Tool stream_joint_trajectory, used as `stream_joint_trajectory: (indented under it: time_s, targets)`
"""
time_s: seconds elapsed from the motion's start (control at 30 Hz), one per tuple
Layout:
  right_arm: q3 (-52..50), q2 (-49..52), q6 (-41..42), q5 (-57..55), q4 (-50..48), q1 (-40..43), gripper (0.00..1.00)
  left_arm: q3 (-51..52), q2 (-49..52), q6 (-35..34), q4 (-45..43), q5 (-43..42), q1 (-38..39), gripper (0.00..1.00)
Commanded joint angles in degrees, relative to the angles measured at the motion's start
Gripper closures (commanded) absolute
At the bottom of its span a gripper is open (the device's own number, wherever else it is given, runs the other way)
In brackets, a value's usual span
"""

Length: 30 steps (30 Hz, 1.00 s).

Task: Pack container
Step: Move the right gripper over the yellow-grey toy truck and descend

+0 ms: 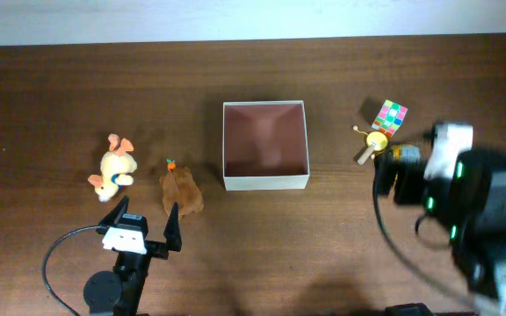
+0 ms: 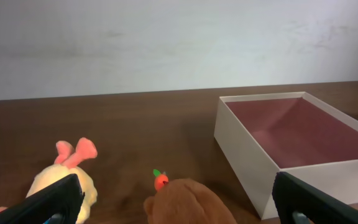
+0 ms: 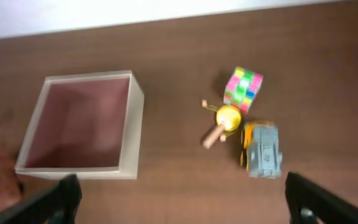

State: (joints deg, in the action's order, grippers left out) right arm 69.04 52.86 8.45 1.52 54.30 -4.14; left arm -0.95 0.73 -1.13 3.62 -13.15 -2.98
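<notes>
The left claw (image 1: 148, 212) stood wide open near the front edge of the desk (image 1: 288, 263) and held nothing. Just beyond its fingers lay a brown plush toy (image 1: 181, 191) with a small orange fruit (image 1: 171, 164) at its far end. One fingertip was just beside this toy, but I could not tell if it touched it. A little more toward the left edge lay a yellow plush toy (image 1: 115, 167) with pink ears.

The right claw (image 3: 180, 186) was wide open too and empty, above the right part of the desk. Beyond it lay a grey and yellow toy car (image 3: 263, 149), a yellow wooden toy (image 3: 225, 118) and a coloured cube (image 3: 244, 87), all close together.

The box (image 1: 266, 183) stood in the middle of the desk, between the two groups of toys, with its pinkish-brown inside in full view.
</notes>
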Motion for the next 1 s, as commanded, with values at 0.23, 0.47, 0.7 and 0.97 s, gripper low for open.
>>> stream_joint_trajectory:
  time_s: [0.23, 0.47, 0.7, 0.97]
  targets:
    - [17.29, 23.41, -1.16, -3.74, 10.05, 1.22, 0.01, 0.44, -0.44, 0.68, -0.11, -0.59, -0.17, 0.01]
    - [17.35, 27.19, -4.07, -3.76, 9.03, 10.64, 0.01, 0.44, -0.44, 0.7, -0.11, -0.59, -0.17, 0.01]
    - [17.27, 32.3, -8.07, -3.19, 7.43, 18.36, 0.01, 0.44, -0.44, 0.7, -0.11, -0.59, -0.17, 0.01]
    - [17.27, 44.52, -11.47, 1.29, 6.88, 18.8, 0.01, 0.44, -0.44, 0.7, -0.11, -0.59, -0.17, 0.01]
